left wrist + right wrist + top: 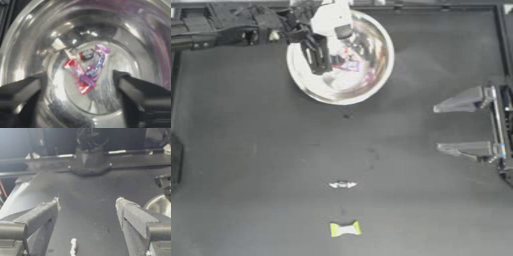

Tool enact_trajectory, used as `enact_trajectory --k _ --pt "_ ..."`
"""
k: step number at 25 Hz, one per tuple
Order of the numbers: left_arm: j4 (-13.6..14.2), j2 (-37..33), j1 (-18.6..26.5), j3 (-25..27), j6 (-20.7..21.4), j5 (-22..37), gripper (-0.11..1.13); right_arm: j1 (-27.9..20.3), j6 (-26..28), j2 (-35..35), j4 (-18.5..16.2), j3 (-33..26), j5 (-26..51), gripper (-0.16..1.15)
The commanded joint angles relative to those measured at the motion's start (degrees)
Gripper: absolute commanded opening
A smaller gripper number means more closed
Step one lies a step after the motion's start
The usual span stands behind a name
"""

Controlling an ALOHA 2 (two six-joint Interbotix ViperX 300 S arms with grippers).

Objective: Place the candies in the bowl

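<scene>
**Left gripper over bowl, two candies on the table**

Dark jaws of the left gripper (78, 83) stand wide apart, empty, directly above the large shiny silvery bowl (371, 80). Inside it lie a purple twist-wrapped candy (96, 63), a red one (77, 76) and a clear one (86, 54). On the dark table (251, 150), well apart from the bowl, rest a clear-wrapped candy (342, 184) and a yellow-green candy (345, 229). At the table's right edge, the right gripper (463, 125) waits with its jaws spread.

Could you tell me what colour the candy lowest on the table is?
Yellow-green candy; top view shows it best.
</scene>
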Motion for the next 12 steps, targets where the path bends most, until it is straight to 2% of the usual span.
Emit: enact_trajectory --k 1,5,12 --pt "-0.4 -4.4 -0.4 -1.0 0.0 -0.1 0.97 0.0 0.0 0.4 0.2 -0.9 -0.3 0.98" --pt "-2.0 -8.4 -2.7 0.4 0.0 0.0 0.99 0.0 0.0 0.4 0.5 -1.0 -0.2 0.98" --pt "-5.2 -20.6 -9.8 7.8 0.0 0.0 0.96 0.0 0.0 0.2 0.6 -1.1 0.4 0.98"
